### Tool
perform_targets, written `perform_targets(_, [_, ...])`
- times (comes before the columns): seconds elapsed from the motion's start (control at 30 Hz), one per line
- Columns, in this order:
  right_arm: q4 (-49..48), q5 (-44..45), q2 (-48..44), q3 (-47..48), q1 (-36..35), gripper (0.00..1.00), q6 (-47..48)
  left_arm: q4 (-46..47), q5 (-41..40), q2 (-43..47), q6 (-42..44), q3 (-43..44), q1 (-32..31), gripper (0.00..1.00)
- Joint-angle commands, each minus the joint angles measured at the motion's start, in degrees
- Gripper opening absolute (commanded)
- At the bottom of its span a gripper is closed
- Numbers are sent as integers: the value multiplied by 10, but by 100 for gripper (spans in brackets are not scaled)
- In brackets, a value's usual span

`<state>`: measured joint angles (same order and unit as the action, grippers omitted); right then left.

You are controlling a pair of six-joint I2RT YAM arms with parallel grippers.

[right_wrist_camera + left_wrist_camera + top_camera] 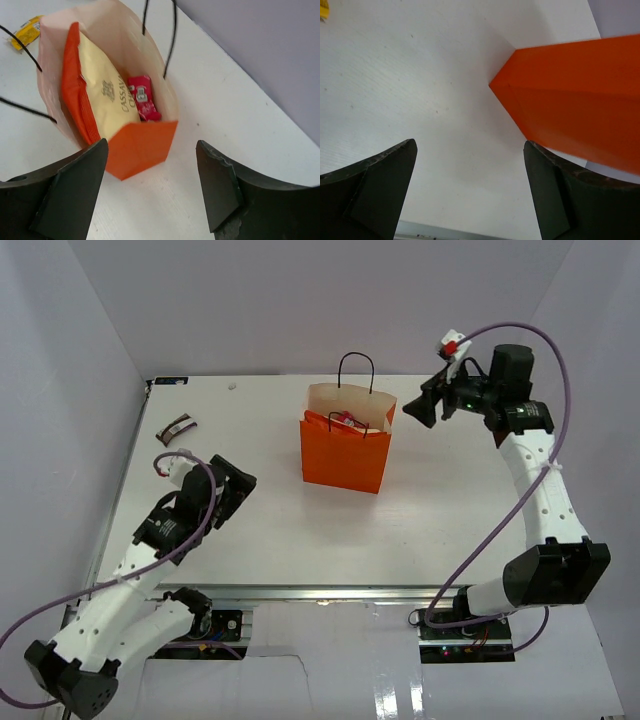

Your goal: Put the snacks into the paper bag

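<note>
The orange paper bag (343, 462) stands upright mid-table with its black handles up. In the right wrist view the bag (142, 145) holds the red-orange crisp packet (100, 100), pale side showing, and a small red packet (143, 97). A small dark brown bar (178, 428) lies on the table at the far left. A small yellow packet (27, 31) lies to the left of the bag; it also shows in the left wrist view (323, 8). My right gripper (412, 410) (152, 170) is open and empty to the right of the bag. My left gripper (238, 487) (470, 165) is open and empty, left of the bag (575, 115).
White walls close in the table (270, 530) at the back and both sides. The table's near edge runs just ahead of the arm bases. Purple cables loop from both arms.
</note>
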<state>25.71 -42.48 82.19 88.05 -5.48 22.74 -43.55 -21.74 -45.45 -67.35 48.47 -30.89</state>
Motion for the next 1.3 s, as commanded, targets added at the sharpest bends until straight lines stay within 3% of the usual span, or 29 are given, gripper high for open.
perform_targets(0.0, [41, -84, -32, -49, 62, 77, 9, 21, 69, -75, 72, 38, 114, 98])
perform_targets(0.07, [50, -90, -48, -94, 99, 77, 18, 62, 156, -105, 125, 30, 243, 98])
perform_targets(0.13, [58, -90, -59, -118, 114, 77, 35, 78, 216, -140, 156, 32, 303, 97])
perform_targets(0.2, [69, -87, -71, -148, 126, 77, 47, 86, 216, -199, 210, 63, 363, 98])
perform_targets(0.37, [70, -96, -85, -188, 144, 77, 55, 114, 213, -321, 318, 129, 418, 98])
perform_targets(0.67, [70, -110, -81, -196, 157, 77, 53, 113, 250, -471, 441, 168, 443, 97])
perform_targets(0.9, [74, -114, -75, -193, 159, 77, 49, 129, 267, -532, 482, 160, 444, 87])
perform_targets(1.13, [75, -113, -75, -198, 162, 76, 47, 124, 254, -556, 492, 169, 445, 72])
perform_targets(1.23, [75, -114, -74, -197, 162, 76, 44, 124, 253, -562, 490, 165, 445, 62])
perform_targets(1.27, [75, -114, -74, -197, 162, 76, 44, 123, 254, -563, 489, 164, 445, 54])
